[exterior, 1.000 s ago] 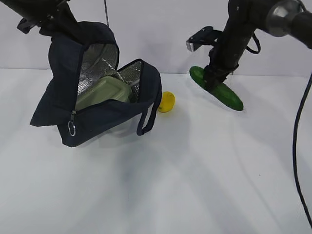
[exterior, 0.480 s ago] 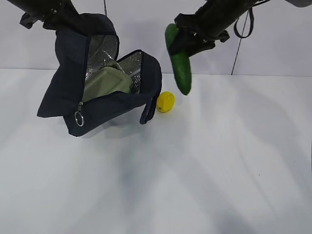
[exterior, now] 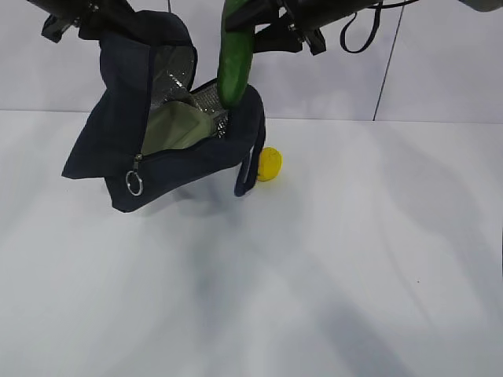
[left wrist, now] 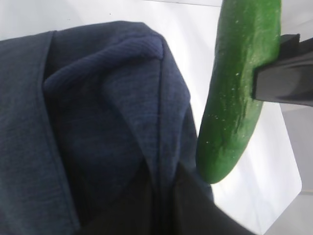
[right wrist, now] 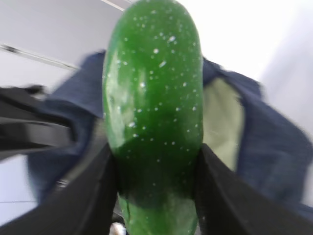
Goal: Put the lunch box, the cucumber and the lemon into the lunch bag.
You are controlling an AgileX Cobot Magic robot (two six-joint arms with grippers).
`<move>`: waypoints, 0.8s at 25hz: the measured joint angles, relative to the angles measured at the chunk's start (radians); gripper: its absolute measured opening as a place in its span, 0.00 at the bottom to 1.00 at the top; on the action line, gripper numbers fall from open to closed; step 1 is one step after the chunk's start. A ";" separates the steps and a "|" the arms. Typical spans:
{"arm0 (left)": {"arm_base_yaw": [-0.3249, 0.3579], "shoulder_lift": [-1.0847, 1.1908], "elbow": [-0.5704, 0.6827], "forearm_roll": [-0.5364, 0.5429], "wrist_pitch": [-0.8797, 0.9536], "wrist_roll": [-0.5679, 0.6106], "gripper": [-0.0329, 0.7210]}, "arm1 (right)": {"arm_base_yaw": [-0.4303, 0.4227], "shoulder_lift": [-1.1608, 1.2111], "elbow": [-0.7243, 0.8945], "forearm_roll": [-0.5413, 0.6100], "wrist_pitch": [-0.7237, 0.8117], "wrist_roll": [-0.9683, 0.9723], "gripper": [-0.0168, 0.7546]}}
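Navy lunch bag [exterior: 181,157], white-speckled green cucumber [exterior: 234,67], yellow lemon [exterior: 270,163]

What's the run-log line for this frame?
left gripper: holding lunch bag open | right gripper: cucumber over opening | lunch box: inside | lemon: on table

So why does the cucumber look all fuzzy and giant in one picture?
In the right wrist view the cucumber sits very close to the camera, so it fills the frame, and the lunch bag behind is blurred. In the left wrist view its speckled skin is sharper. In the exterior view soft grey shadows lie on the white table.
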 joint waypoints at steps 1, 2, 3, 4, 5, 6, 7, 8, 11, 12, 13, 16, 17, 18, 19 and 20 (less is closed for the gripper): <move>0.000 0.000 0.000 -0.002 0.000 0.000 0.05 | 0.000 0.000 0.000 0.024 -0.004 0.000 0.47; 0.000 0.000 0.000 -0.007 0.000 0.000 0.05 | 0.000 0.000 0.000 0.045 -0.007 0.000 0.47; 0.000 0.000 0.000 -0.015 0.000 0.000 0.05 | 0.000 0.000 0.000 0.058 -0.007 -0.002 0.47; 0.000 0.000 0.000 -0.026 -0.001 0.000 0.05 | 0.000 0.000 0.000 0.066 -0.007 -0.004 0.47; 0.000 0.000 0.000 -0.035 -0.002 0.000 0.05 | 0.000 0.000 0.000 0.067 -0.007 -0.006 0.47; 0.000 0.000 0.000 -0.051 -0.004 0.000 0.05 | 0.002 0.000 0.000 0.068 -0.007 -0.006 0.47; 0.000 0.000 0.000 -0.066 -0.009 0.000 0.05 | 0.006 0.000 0.000 0.070 -0.007 -0.006 0.47; 0.000 0.000 0.000 -0.077 -0.015 0.000 0.05 | 0.012 0.000 0.000 0.070 -0.007 -0.008 0.47; 0.000 0.000 0.000 -0.104 -0.041 0.000 0.05 | 0.035 0.000 0.000 0.070 -0.007 -0.034 0.47; 0.000 0.000 0.000 -0.110 -0.053 0.000 0.05 | 0.042 0.000 0.000 0.070 -0.005 -0.041 0.47; 0.000 0.000 0.000 -0.115 -0.069 0.000 0.05 | 0.048 0.000 0.000 0.070 0.001 -0.058 0.47; 0.000 0.000 0.000 -0.140 -0.111 0.000 0.05 | 0.058 0.000 0.000 0.072 0.014 -0.113 0.47; 0.000 0.000 0.000 -0.151 -0.122 0.000 0.05 | 0.058 0.000 0.000 0.066 0.012 -0.125 0.47; 0.000 0.000 0.000 -0.163 -0.135 0.000 0.05 | 0.058 0.000 0.000 0.057 0.012 -0.132 0.47; 0.000 0.000 0.000 -0.172 -0.146 0.000 0.05 | 0.058 0.000 0.000 0.042 0.012 -0.134 0.47; 0.000 0.000 0.000 -0.184 -0.158 0.000 0.05 | 0.058 0.000 0.000 0.028 0.012 -0.139 0.47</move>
